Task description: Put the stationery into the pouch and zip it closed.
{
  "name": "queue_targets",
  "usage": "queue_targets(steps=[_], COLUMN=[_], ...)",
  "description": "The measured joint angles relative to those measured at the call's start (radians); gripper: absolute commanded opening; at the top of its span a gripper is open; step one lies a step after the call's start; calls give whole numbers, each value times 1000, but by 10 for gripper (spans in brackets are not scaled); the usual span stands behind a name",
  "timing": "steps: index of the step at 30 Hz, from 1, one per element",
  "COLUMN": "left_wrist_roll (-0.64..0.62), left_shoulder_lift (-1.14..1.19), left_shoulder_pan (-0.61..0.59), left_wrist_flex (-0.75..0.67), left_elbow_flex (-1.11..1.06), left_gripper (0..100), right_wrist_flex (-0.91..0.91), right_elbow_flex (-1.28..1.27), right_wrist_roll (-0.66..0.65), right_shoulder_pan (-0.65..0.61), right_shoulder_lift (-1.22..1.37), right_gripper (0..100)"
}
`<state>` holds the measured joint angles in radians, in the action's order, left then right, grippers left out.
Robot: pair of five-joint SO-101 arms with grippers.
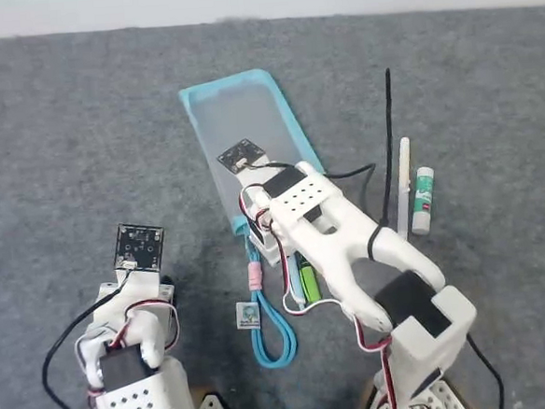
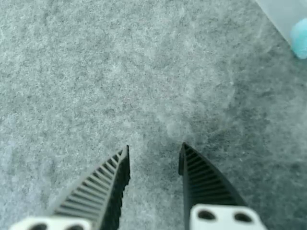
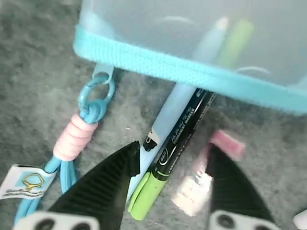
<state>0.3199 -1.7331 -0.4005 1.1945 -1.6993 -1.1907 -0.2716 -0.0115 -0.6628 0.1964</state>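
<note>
Right wrist view: the right pincer (image 3: 173,146) hangs released over a blue pen (image 3: 165,120) and green marker (image 3: 184,127), both half inside the soft pouch (image 3: 192,72). They look light, stiff and slippery, so mid-barrel seems the best grip. The left pincer (image 2: 156,147) is released above the table (image 2: 96,72).

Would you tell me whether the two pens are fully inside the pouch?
Only partly: the pens show tips through the pouch, back ends outside its teal edge.

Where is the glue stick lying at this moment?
In the high view the glue stick lies on the grey carpet at the right side, beside the white pen and well apart from the pouch.
</note>
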Motion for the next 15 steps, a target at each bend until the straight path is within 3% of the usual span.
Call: queue_targets(steps=[8,15], left_wrist_roll=[0,0], left_shoulder_lift=[0,0], left_shoulder_pan=[0,0], left_wrist_flex=[0,0], left_elbow_flex=[0,0], left_gripper=[164,164], right_wrist_flex=[8,135], right_elbow_flex=[-26,-157], right_wrist_roll=[0,6], right_shoulder_pan=[-21,-15], right_shoulder_lift=[-57,-75], right_gripper=[303,356])
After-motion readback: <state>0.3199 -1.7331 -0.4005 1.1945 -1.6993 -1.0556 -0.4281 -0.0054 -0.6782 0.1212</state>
